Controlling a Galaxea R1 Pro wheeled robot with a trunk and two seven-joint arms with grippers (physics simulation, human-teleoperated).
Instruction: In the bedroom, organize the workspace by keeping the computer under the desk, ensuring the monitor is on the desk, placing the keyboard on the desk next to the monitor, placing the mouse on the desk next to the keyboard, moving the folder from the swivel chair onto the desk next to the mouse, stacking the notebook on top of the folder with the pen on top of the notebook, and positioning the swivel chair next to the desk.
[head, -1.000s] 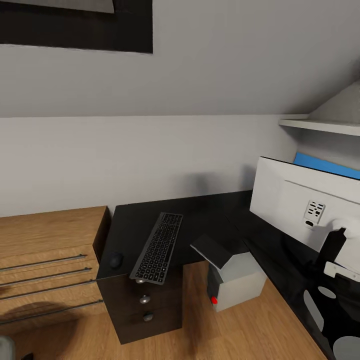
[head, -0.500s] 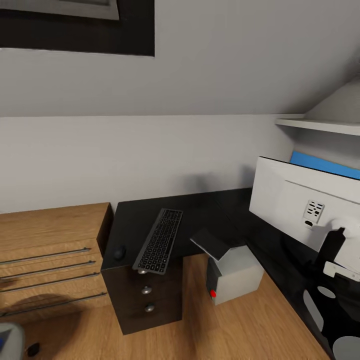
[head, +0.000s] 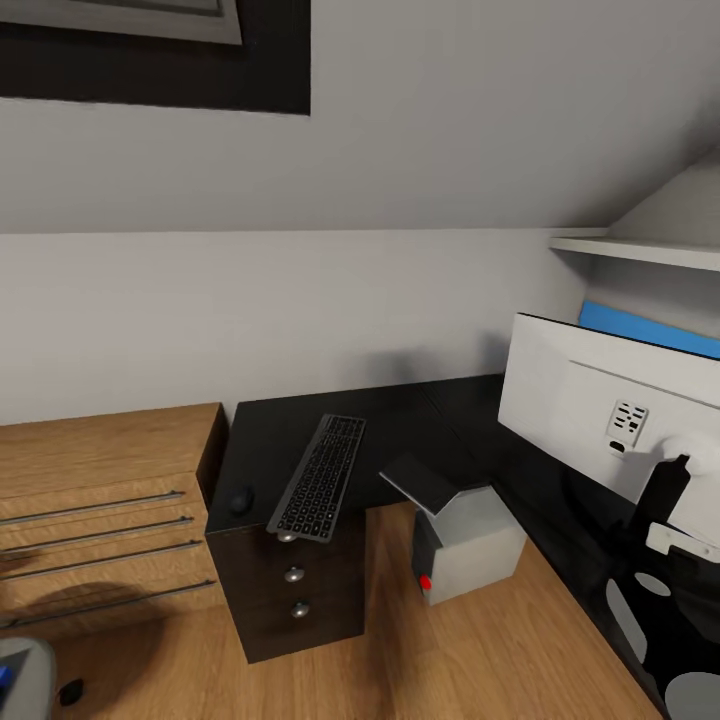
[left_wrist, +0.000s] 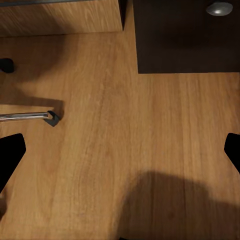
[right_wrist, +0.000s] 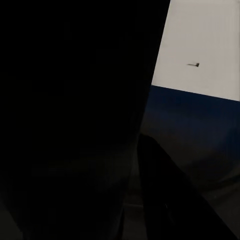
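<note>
Three of the task's things already sit on the black table (head: 400, 425): the keyboard (head: 320, 477) lies at an angle near the front edge above the drawer unit (head: 290, 590), the mouse (head: 241, 499) rests just beside it toward the wooden dresser (head: 100, 500), and the monitor (head: 600, 410) stands on the table's other wing with its white back to the camera. The computer (head: 465, 540), a grey box with a red spot low on its front, stands on the floor tucked partly under the table. On the left arm the tool (left_wrist: 120, 150) looks down at bare wooden floor (left_wrist: 125, 125), its dark fingertips (left_wrist: 10, 152) at opposite edges of the wrist picture, wide apart with nothing between them. The right wrist picture is nearly black — I cannot tell how that tool stands. A grey shape at the lower left corner of the head view may be the swivel chair, but too little shows to be sure, and folder, notebook and pen cannot be made out. The step in hand looks like positioning the base; it would be wise to turn toward that corner gently, keep both arms clear of the drawer unit, and square up to the chair seat before reaching — the folder needs a flat, low approach.
</note>
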